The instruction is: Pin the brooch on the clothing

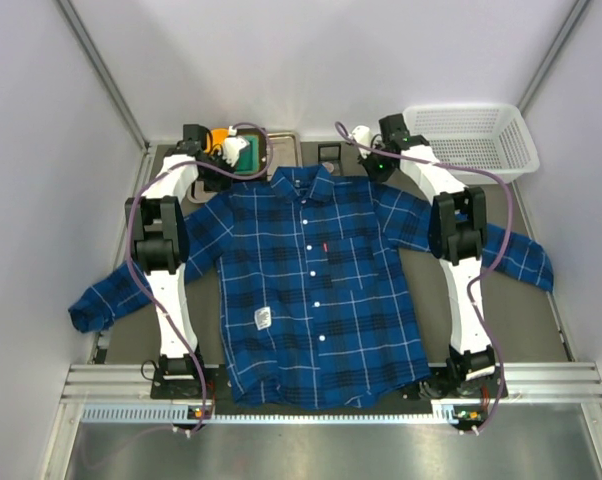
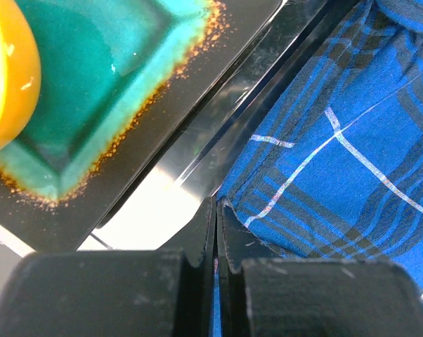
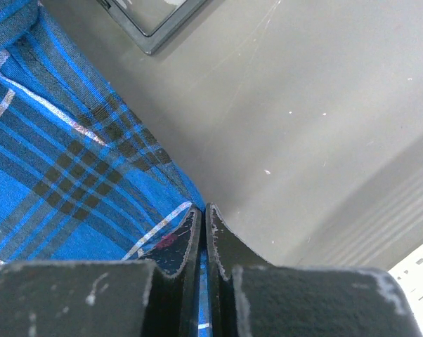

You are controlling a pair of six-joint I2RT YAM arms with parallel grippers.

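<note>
Shirt point(image 1: 281, 260) spread flat, white basket point(image 1: 481, 112), teal dish point(image 2: 113, 77)

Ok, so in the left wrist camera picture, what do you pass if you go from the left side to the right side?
You pass the orange round glossy dish → teal square glazed dish → dark shiny tray → blue plaid cloth shirt.
</note>
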